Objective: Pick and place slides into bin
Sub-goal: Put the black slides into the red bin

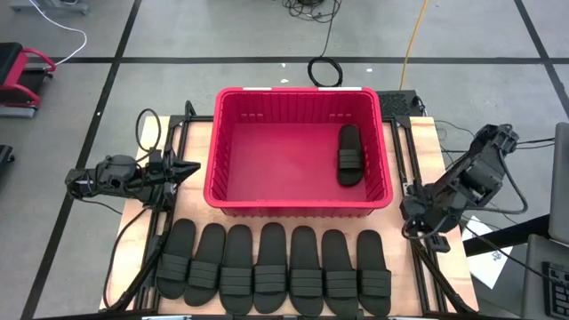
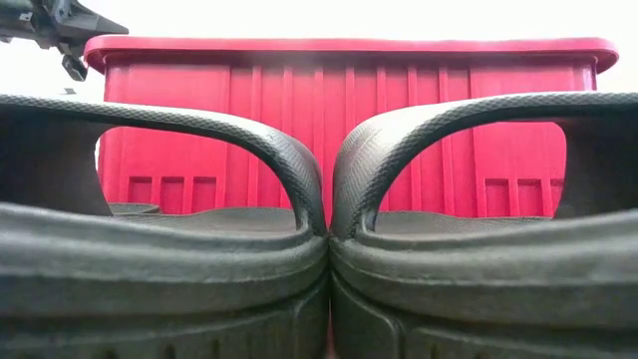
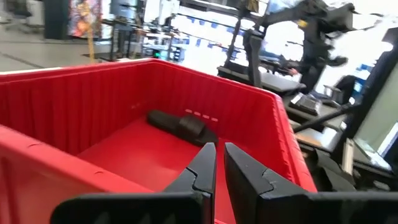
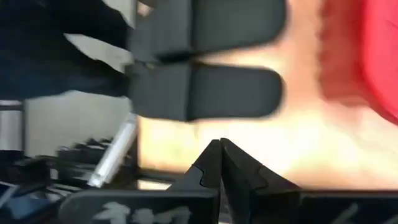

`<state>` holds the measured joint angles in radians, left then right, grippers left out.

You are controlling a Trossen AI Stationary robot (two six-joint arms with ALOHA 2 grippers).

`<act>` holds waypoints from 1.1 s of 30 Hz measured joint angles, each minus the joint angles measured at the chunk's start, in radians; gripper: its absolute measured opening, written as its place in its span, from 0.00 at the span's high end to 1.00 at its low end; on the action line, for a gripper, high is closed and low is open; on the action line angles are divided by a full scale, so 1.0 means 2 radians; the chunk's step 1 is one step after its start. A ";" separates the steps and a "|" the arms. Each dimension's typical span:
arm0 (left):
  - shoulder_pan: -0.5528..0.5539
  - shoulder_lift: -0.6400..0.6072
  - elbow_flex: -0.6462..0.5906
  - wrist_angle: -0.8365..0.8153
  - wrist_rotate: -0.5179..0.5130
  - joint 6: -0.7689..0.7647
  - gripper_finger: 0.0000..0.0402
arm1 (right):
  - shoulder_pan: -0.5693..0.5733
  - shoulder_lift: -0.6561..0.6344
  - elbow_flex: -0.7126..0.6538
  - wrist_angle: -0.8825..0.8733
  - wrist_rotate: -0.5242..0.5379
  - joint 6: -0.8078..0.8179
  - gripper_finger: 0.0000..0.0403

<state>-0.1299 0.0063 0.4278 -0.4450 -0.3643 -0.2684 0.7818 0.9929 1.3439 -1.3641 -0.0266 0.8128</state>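
Note:
The red bin (image 1: 298,191) stands in the middle of the table, and one black slide (image 1: 350,156) lies flat on its floor by the right wall. Several more slides (image 1: 276,271) lie side by side along the table's near edge; two of them (image 2: 159,249) fill the low view in front of the bin (image 2: 349,120). My left gripper (image 1: 191,167) is level beside the bin's left wall, its fingers (image 3: 208,163) nearly together and empty. My right gripper (image 1: 414,229) is shut and empty, tipped down off the bin's near right corner, above the rightmost slides (image 4: 205,93).
A coiled cable (image 1: 324,71) lies on the floor behind the bin. A red and black cart (image 1: 22,76) stands at the far left. Papers (image 1: 489,258) lie past the table's right edge. Bare wood (image 1: 418,133) shows right of the bin.

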 joint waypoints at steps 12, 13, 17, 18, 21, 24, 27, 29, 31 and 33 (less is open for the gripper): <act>0.000 0.000 0.000 0.000 -0.015 -0.030 0.92 | 0.003 -0.079 -0.240 0.273 -0.033 0.027 1.00; 0.000 0.000 0.000 0.000 -0.015 -0.029 0.92 | 0.003 -0.082 -0.249 0.286 -0.025 0.032 1.00; 0.000 0.000 0.000 0.000 -0.015 -0.028 0.92 | 0.003 -0.082 -0.284 0.327 -0.016 0.050 1.00; 0.000 0.000 0.000 0.000 -0.015 -0.028 0.92 | 0.004 -0.082 -0.293 0.348 -0.017 0.054 1.00; 0.000 0.000 0.000 0.000 -0.015 -0.028 0.92 | 0.004 -0.073 -0.318 0.415 -0.019 0.055 1.00; 0.000 0.000 0.000 0.000 -0.015 -0.027 0.92 | 0.011 -0.060 -0.334 0.434 -0.031 0.066 1.00; 0.000 0.000 0.000 0.000 -0.015 -0.027 0.92 | 0.014 -0.053 -0.351 0.475 -0.050 0.085 1.00; 0.000 0.000 0.000 -0.001 -0.015 -0.026 0.92 | 0.015 -0.051 -0.368 0.520 -0.071 0.095 1.00; 0.000 0.000 0.000 -0.004 -0.015 -0.026 0.92 | 0.015 -0.051 -0.385 0.549 -0.091 0.112 1.00; 0.000 0.000 0.000 -0.011 -0.015 -0.026 0.92 | 0.014 -0.051 -0.399 0.564 -0.105 0.134 0.98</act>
<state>-0.1298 0.0063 0.4278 -0.4666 -0.3943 -0.3206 0.8104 0.8909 0.5456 -0.2354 -0.2357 1.0810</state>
